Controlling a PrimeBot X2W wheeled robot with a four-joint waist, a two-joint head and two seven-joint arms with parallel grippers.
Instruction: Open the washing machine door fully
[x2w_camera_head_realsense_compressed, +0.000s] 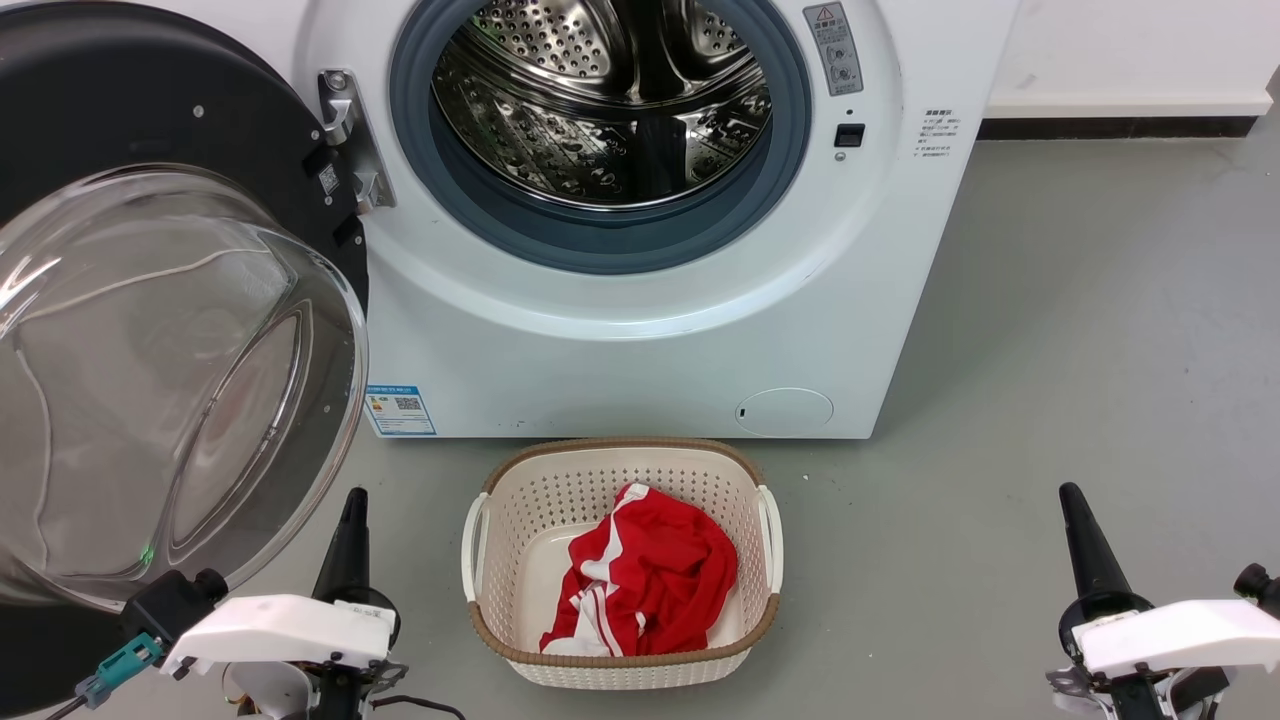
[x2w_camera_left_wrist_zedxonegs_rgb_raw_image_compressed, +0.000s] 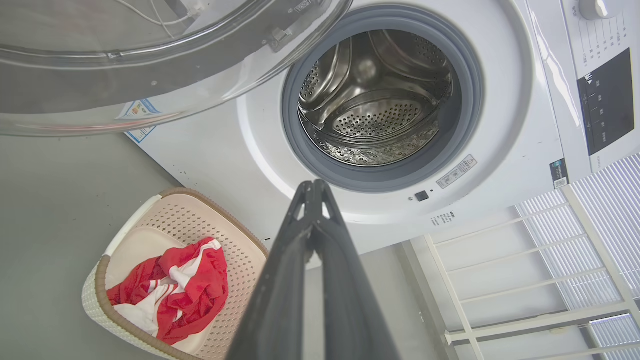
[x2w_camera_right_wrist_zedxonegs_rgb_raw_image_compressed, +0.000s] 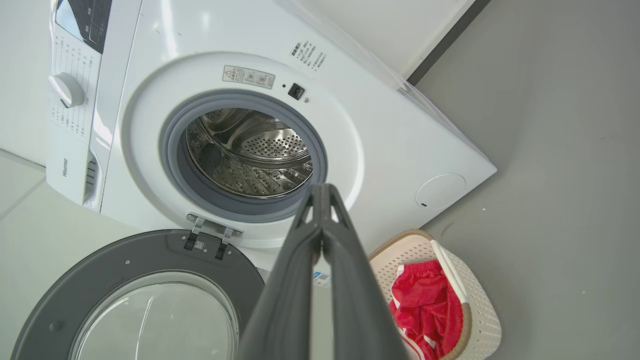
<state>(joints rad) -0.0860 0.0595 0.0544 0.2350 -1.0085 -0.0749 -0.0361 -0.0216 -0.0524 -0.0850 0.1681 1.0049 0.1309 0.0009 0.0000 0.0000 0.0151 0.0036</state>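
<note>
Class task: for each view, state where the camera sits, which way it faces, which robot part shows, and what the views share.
Head view: on the head, looking forward and down at the washing machine, open door at left; left jaws and right jaws at bottom corners.
Left wrist view: on the left wrist, facing along shut left jaws into the drum.
Right wrist view: on the right wrist, facing along shut right jaws toward the drum.
Shared: all three show drum, door and basket.
</note>
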